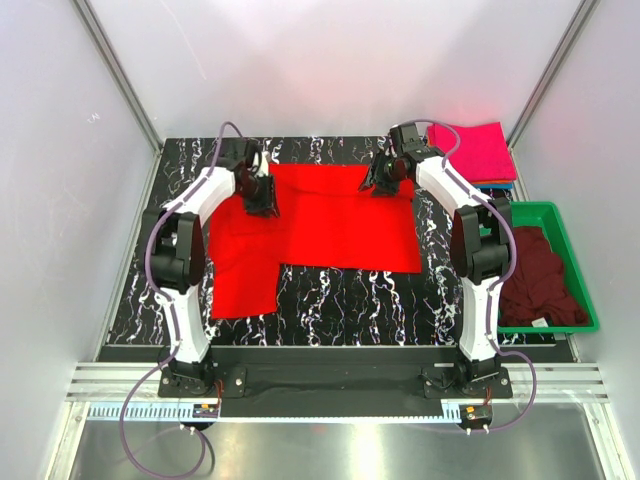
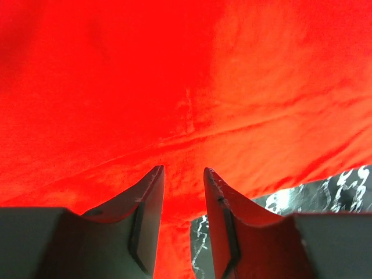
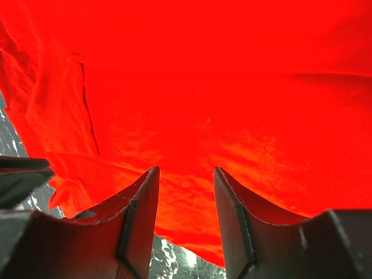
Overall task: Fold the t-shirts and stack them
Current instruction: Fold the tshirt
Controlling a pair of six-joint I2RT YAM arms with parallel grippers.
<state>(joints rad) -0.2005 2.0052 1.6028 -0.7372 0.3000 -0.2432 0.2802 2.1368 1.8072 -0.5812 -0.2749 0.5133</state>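
Observation:
The bright red t-shirt [image 1: 320,225] lies spread flat on the black marbled table [image 1: 340,305], with one part hanging down toward the front left. My left gripper [image 1: 262,196] is over its left part, open, with red cloth [image 2: 174,87] and a strip of table showing between the jaws [image 2: 183,171]. My right gripper [image 1: 383,180] is toward the back right, open over the red cloth [image 3: 203,87], jaws apart [image 3: 186,170]. The magenta-pink t-shirt [image 1: 472,150] lies folded at the back right. The dark maroon t-shirt [image 1: 535,275] lies crumpled in the green bin.
The green plastic bin [image 1: 560,215] stands at the table's right edge. Blue and orange edges [image 1: 495,185] show under the folded magenta shirt. White walls with metal posts enclose the table on three sides.

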